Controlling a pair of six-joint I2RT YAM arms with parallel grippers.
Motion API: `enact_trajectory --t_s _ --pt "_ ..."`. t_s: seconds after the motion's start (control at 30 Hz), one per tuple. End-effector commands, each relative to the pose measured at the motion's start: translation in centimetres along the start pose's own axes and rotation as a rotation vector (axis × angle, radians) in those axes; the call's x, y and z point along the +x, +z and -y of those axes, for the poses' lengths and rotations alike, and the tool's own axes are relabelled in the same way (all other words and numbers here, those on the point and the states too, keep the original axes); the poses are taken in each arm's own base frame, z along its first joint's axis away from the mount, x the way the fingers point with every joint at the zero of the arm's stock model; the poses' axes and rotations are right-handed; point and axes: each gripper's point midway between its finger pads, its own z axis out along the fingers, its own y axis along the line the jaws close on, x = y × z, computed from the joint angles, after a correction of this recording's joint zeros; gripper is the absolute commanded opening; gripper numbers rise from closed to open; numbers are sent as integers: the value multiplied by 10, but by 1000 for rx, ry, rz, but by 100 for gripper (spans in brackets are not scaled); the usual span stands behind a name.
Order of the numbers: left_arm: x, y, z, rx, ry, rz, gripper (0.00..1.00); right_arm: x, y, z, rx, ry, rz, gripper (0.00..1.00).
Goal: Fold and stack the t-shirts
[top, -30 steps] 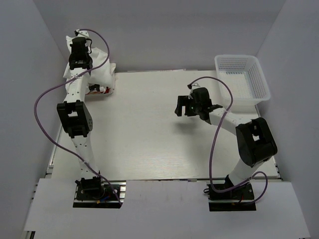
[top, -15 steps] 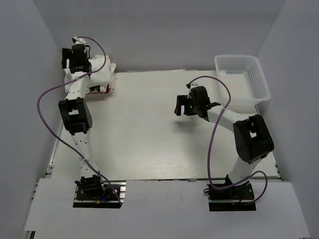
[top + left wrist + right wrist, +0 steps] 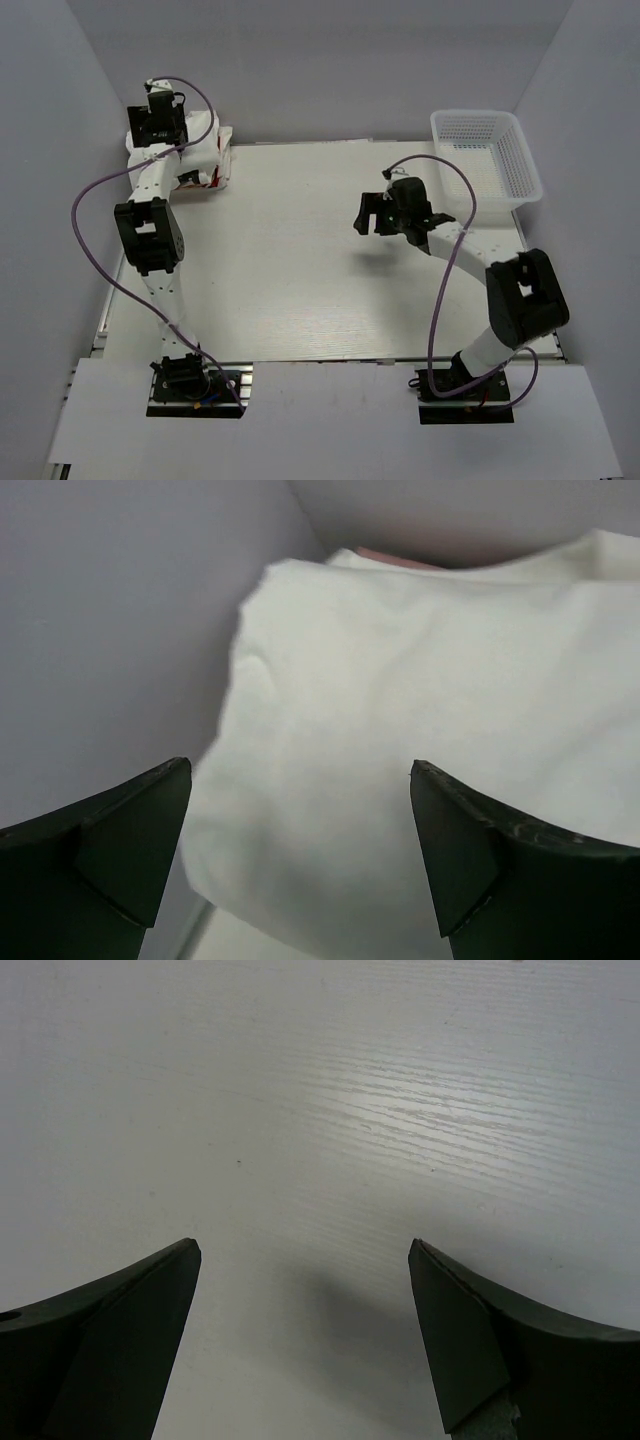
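Observation:
The white t-shirts (image 3: 205, 150) lie piled in the table's far left corner, a bit of red print (image 3: 207, 180) showing at the pile's near edge. My left gripper (image 3: 158, 128) hangs over the left part of that pile. In the left wrist view this gripper (image 3: 300, 765) is open, with white t-shirt cloth (image 3: 420, 680) below the fingers and nothing between them. Over the table's right middle, my right gripper (image 3: 364, 214) is open too. Only bare table (image 3: 350, 1090) shows between the fingers of that gripper (image 3: 305, 1245) in the right wrist view.
A white mesh basket (image 3: 470, 116) stands at the far right corner. The pale wooden table (image 3: 290, 260) is walled in by grey panels left, right and behind; the left wall runs close beside the t-shirt pile.
My left gripper has opened and let go of the white cloth, which has settled lower on the pile. The right arm has shifted slightly to the right, still open.

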Motion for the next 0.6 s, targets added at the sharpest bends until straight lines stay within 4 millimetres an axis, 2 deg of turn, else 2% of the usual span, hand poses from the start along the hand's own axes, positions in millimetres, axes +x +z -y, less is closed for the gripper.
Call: enact_trajectory --t_s 0.0,0.03,0.07,0.13,0.2,0.23,0.27,0.3,0.33,0.4,0.43,0.47,0.5,0.53,0.57 --pt "-46 -65 11 246 -195 37 100 -28 -35 -12 -35 6 142 90" --pt "-54 -71 14 282 -222 77 100 -23 -37 -11 -33 10 140 90" --pt "-50 -79 16 313 -235 78 100 -23 -41 -8 -26 8 147 90" --pt "-54 -85 23 364 -266 88 100 -21 -53 -10 -30 14 163 90" --pt "-59 -102 29 444 -294 61 100 -22 -63 -11 -35 15 181 90" --pt "-49 -111 34 484 -294 8 100 -16 -67 -10 -38 21 188 90" --pt "-46 -121 39 529 -328 -18 100 -24 -74 -14 -54 17 231 90" --pt "-43 -140 51 635 -334 -34 100 -17 -75 -13 -55 29 230 90" --pt "-39 -172 57 701 -349 -38 100 -20 -81 -12 -54 39 264 90" --pt "-38 -220 65 822 -381 5 100 -20 -90 -14 -61 60 287 90" --pt "4 -236 75 848 -386 -54 100 -21 -99 -14 -67 67 312 90" --pt "-33 -284 56 895 -490 87 100 -15 -100 -13 -69 91 309 90" --pt "-26 -300 50 900 -540 92 100 -13 -101 -13 -69 102 311 90" --pt "10 -308 55 907 -559 32 100 -7 -106 -12 -73 108 318 90" --pt "14 -322 52 932 -582 50 100 -5 -108 -13 -81 140 317 90"
